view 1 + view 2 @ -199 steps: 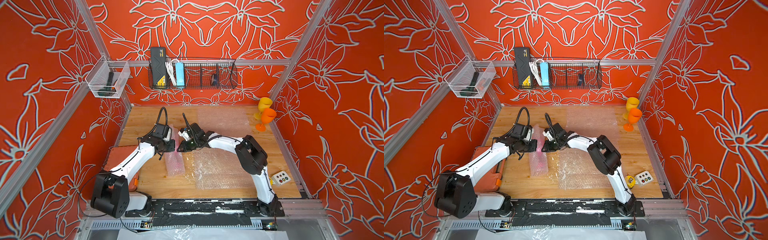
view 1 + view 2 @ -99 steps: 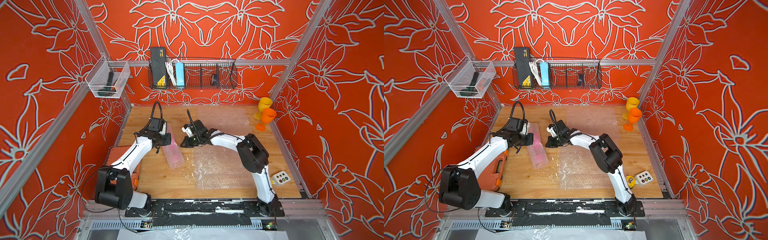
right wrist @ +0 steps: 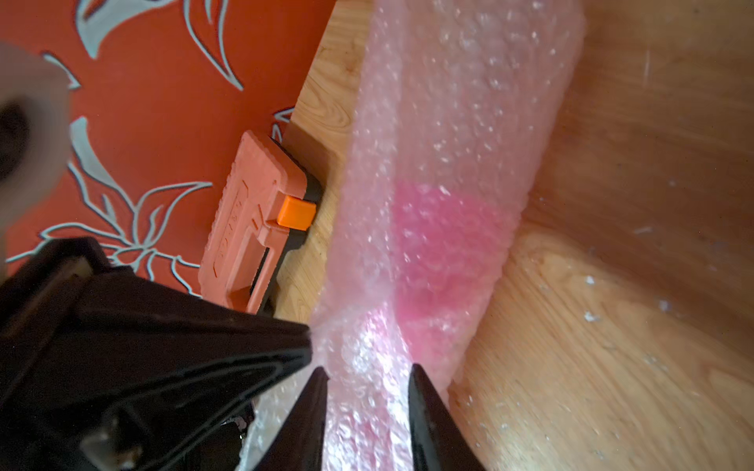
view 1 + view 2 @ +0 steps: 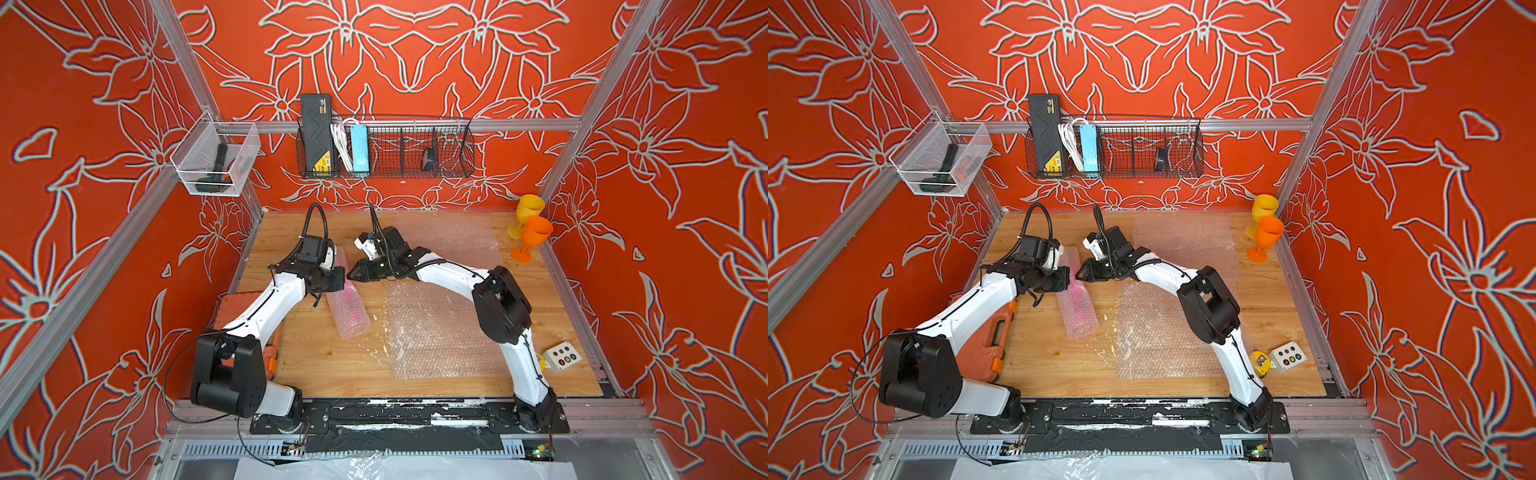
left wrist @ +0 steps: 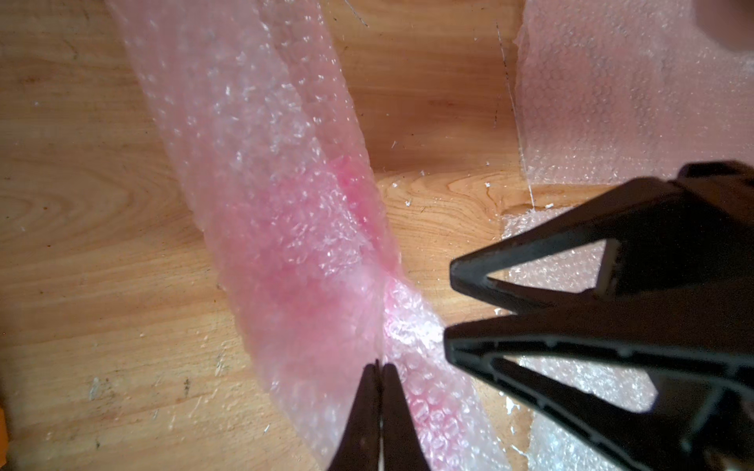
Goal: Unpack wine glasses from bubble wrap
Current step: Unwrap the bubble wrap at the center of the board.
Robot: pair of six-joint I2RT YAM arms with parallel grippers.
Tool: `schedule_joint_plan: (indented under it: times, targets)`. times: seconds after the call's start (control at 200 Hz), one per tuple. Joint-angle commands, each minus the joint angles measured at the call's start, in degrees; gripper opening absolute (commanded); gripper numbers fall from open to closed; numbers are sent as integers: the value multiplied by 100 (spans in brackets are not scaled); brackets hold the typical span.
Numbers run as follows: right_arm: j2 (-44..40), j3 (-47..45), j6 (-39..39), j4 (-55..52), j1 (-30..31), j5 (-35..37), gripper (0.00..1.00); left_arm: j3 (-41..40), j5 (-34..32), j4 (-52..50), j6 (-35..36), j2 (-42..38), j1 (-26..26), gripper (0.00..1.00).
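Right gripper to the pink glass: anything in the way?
Yes: the bubble wrap tube. The pink goblet lies rolled inside it, and the right gripper straddles only the wrap with parted jaws, not the goblet itself.

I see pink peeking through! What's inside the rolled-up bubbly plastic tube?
Inside the rolled clear bubble-wrap tube, a bright pink blur shows through, likely a pink plastic goblet. Its shape is hidden by the wrap.

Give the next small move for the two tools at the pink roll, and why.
Probably close the right tool on the rolled clear bubble wrap tube: its jaws stand apart astride the tube, near the pink plastic goblet inside. The left tool is shut on the wrap's edge, so a steadied tube could then be peeled open.
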Motion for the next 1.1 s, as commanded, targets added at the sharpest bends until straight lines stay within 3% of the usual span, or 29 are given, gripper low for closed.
schedule_joint_plan:
  times: [0.0,0.19,0.435,0.595,0.821,1.096]
  targets:
    - [325,146,-40,-308,64,-174,38,131,100,0,81,37,15,0]
    - [338,6,-135,-331,62,-146,43,172,119,-17,88,26,16,0]
    - [485,182,-86,-302,69,-305,40,202,258,44,45,67,21,0]
    - [617,356,-70,-343,100,-312,29,280,275,20,52,92,17,0]
    - [742,470,-102,-412,61,-157,4,343,226,-7,88,109,20,0]
    - [390,120,-41,-174,-72,197,0,563,183,7,89,234,18,0]
